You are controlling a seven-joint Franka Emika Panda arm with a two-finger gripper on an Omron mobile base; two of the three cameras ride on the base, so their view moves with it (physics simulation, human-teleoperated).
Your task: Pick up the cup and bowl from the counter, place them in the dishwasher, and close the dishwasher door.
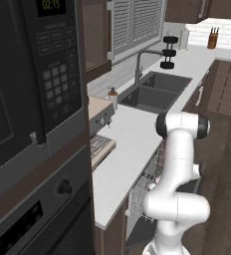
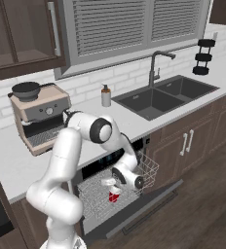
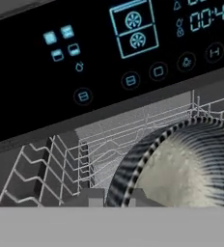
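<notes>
With the tool (image 3: 111,198) clamped on the striped bowl's (image 3: 181,164) rim over the dishwasher's wire rack (image 2: 98,194), lower it level beside the red cup (image 2: 114,196) before releasing.

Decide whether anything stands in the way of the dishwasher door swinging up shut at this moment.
Yes. The wire rack is pulled out over the lowered dishwasher door, with the red cup standing in it. The gripper also reaches down into the rack, shut on the striped bowl. Rack and arm would likely both have to clear first.
</notes>
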